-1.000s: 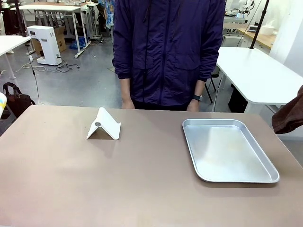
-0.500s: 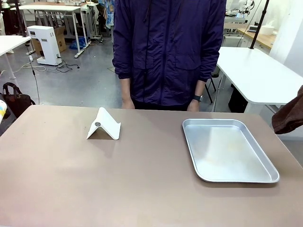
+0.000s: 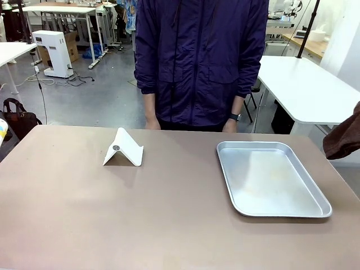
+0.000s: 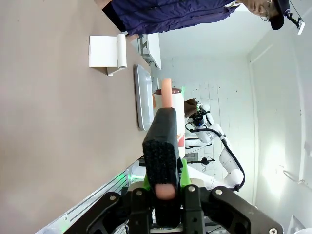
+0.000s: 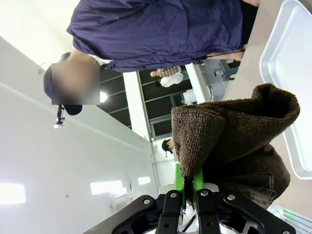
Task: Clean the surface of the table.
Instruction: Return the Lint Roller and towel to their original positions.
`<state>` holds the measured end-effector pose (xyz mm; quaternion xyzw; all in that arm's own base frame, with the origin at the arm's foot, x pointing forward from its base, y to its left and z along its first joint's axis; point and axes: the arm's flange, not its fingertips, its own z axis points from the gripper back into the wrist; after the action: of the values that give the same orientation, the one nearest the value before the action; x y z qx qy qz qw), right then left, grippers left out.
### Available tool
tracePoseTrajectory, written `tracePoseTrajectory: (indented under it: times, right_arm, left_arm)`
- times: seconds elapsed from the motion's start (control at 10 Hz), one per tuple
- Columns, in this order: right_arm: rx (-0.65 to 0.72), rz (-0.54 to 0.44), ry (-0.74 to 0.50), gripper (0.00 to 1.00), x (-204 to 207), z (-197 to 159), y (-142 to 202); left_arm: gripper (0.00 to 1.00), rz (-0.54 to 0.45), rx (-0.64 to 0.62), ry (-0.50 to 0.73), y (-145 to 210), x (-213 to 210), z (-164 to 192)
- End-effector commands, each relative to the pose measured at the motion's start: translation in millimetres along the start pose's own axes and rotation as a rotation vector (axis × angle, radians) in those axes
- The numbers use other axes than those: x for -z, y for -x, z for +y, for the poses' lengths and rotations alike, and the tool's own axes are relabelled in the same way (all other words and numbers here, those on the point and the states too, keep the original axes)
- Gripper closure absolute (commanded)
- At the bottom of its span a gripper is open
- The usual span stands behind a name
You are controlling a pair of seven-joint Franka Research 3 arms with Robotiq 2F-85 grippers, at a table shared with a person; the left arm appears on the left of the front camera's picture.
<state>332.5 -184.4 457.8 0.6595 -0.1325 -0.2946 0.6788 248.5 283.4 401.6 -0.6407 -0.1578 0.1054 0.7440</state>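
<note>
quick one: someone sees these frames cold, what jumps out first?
Probably the person in the dark purple jacket standing at the far edge of the brown table. On the table, a silver tray lies on the right and a small white folded stand on the left. At the wrists, the right gripper is shut on a brown towel, and the left gripper on a bottle.

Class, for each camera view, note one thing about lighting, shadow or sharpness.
Front view: even light, a soft shadow beside the white stand on the table. Left wrist view: bright washed-out wall, the held bottle sharp. Right wrist view: glaring ceiling lights, the brown cloth sharp.
</note>
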Motion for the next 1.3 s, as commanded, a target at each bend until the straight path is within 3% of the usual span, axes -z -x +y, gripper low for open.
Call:
tracePoseTrajectory:
  times: [0.0,0.5,0.6,0.7,0.9,1.2]
  right_arm:
    - [-0.004,-0.017,-0.021,1.00,1,3,2]
    - [-0.004,-0.017,-0.021,1.00,1,3,2]
    - [0.000,0.000,0.000,0.92,0,0,0]
    - [0.003,0.010,-0.013,0.92,3,0,-1]
    - [-0.029,0.042,0.022,0.92,34,11,0]
    - [-0.074,0.167,0.140,0.92,128,17,14]
  left_arm:
    - [0.78,-0.013,-0.004,0.006,0,0,-7]
    - [0.78,-0.013,-0.004,0.006,0,0,-7]
    - [0.78,-0.013,-0.004,0.006,0,0,-7]
    - [0.78,-0.001,0.000,0.000,0,0,0]
    - [0.78,0.044,-0.055,-0.040,-10,30,-24]
    - [0.78,0.070,-0.074,-0.168,-33,113,-79]
